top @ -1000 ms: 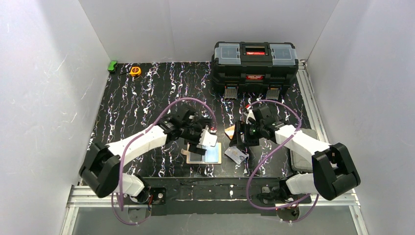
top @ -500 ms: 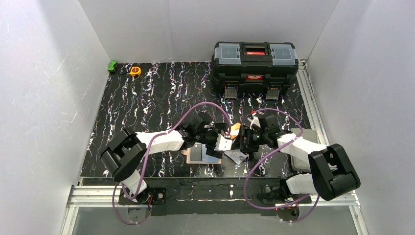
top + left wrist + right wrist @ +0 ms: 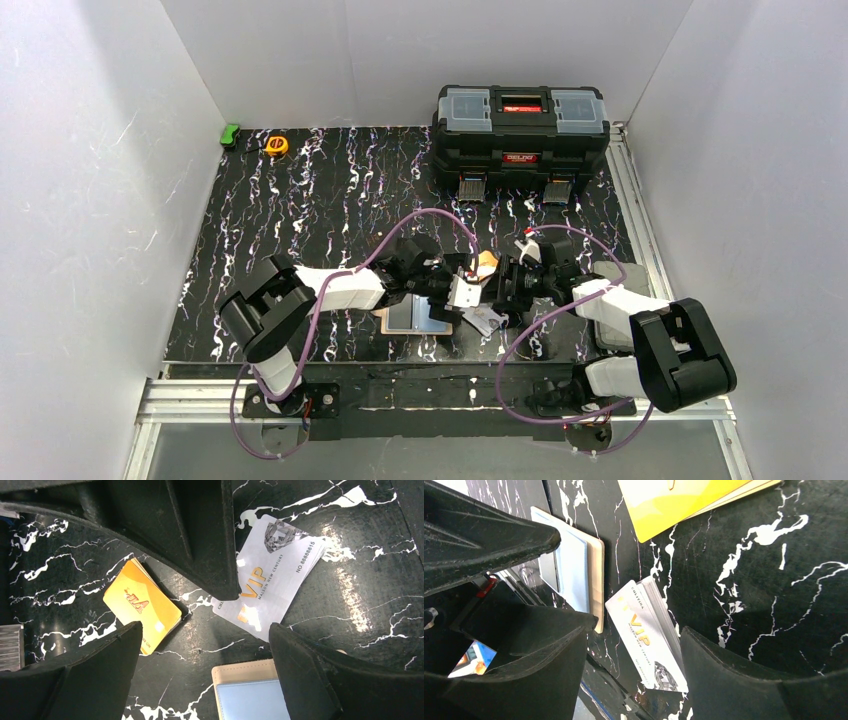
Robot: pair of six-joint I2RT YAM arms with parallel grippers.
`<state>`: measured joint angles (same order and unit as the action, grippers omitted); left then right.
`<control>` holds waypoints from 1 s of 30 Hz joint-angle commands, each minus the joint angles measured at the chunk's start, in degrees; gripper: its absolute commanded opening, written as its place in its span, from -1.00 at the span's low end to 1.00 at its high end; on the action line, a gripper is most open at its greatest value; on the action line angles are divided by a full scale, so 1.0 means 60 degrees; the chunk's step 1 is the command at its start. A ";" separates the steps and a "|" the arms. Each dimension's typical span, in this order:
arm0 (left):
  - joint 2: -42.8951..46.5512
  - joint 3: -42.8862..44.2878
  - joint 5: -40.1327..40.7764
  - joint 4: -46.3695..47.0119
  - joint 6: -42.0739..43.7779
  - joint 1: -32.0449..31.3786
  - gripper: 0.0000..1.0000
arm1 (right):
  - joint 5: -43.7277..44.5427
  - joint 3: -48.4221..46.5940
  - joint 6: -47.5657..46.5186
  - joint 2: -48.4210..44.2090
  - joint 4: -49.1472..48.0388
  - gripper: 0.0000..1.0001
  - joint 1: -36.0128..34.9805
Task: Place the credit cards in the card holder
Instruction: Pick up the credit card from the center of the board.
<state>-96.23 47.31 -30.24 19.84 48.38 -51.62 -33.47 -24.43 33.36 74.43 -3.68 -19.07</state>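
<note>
Credit cards (image 3: 659, 665): two small stacks show on the bench (image 3: 350, 605), one of orange-yellow cards (image 3: 142, 605), one of silver-white cards; both lie near the single card holder (image 3: 242, 670). The left end effector (image 3: 205, 630) and right end effector (image 3: 631, 630) hover, jaws spread, holding nothing.

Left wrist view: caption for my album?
Open left gripper above orange card, silver VIP card and cream card holder.

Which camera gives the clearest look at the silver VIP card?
Left wrist: the silver VIP card lies face up, nearly whole, its print readable. Right wrist shows the card sideways and smaller, its print harder to read. The top view shows the card only as a small pale patch.
</note>
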 commanded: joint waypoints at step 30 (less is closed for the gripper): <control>-0.0808 0.1025 -0.0766 -0.0289 0.0060 -0.0304 0.96 | -0.0315 0.0292 0.0123 0.0138 -0.0307 0.40 0.0244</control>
<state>-102.21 51.83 -32.49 19.99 48.34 -53.12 -34.76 -23.03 34.50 74.48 -5.52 -17.96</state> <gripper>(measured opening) 0.981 0.707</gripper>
